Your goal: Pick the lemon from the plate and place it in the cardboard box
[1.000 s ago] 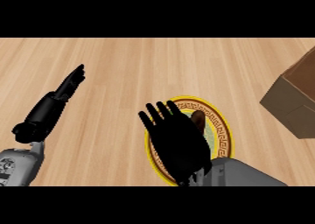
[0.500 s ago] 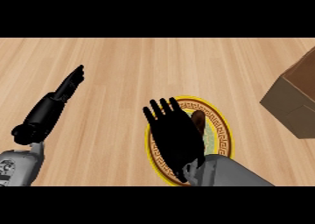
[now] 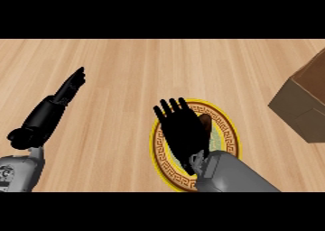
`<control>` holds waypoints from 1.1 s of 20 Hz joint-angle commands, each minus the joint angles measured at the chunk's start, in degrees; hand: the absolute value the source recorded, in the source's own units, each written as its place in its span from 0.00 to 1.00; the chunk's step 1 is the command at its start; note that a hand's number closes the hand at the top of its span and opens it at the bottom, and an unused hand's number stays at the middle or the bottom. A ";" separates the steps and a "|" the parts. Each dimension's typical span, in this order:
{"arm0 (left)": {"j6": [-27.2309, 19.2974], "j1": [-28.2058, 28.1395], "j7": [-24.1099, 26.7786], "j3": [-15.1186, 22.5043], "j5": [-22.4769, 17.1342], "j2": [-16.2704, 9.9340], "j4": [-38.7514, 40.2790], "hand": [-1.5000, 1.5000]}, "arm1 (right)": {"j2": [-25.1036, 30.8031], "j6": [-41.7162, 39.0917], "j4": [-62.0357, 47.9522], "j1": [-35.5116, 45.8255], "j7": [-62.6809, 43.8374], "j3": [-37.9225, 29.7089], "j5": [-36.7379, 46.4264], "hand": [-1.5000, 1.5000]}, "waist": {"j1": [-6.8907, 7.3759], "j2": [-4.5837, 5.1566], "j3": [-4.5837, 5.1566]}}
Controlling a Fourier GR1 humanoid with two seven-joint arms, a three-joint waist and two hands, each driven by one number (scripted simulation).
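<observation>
Currently right robot hand (image 3: 182, 131) flat, fingers straight, holding nothing, over round gold-patterned plate (image 3: 226, 135) | lemon hidden beneath | left robot hand (image 3: 68, 88) straight, idle | brown cardboard box (image 3: 310, 101) right on woodgrain tabletop (image 3: 125, 63).

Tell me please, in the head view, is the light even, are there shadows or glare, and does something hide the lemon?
Head view: the wooden counter is evenly lit, without glare; the cardboard box has a darker shaded side. The black right hand covers the middle of the plate and shows little detail; only a dark sliver shows beside it, so the lemon cannot be confirmed. The left hand rests open at the left.
</observation>
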State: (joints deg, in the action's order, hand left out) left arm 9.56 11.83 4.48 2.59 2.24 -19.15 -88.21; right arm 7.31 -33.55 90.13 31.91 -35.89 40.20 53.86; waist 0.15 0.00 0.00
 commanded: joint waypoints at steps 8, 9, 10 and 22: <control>1.00 -0.78 0.41 -1.22 3.09 2.32 -1.12 0.50 | -0.49 3.05 -8.62 -1.91 8.44 -4.10 7.68 0.00 | 0.05 -0.01 -0.01; 0.20 -1.81 -2.56 -0.44 3.61 3.32 -4.28 0.50 | -0.44 2.98 -5.38 -5.07 7.18 -2.37 9.06 0.00 | -0.02 -0.07 -0.01; 2.05 -0.58 1.75 -2.48 2.71 2.50 1.53 0.50 | -4.64 3.45 -12.82 0.17 7.97 -4.51 9.88 0.00 | 0.10 0.05 0.00; 2.82 1.32 2.83 -4.49 4.84 3.91 3.75 0.50 | -3.72 6.96 -16.63 -2.74 19.08 -5.29 14.86 1.00 | 0.10 0.07 0.00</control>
State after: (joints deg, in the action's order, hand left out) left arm 11.57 13.12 5.58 -0.50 7.35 -14.85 -86.13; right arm 3.22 -28.72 77.05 27.98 -21.76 34.18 67.11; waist 0.11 0.00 0.00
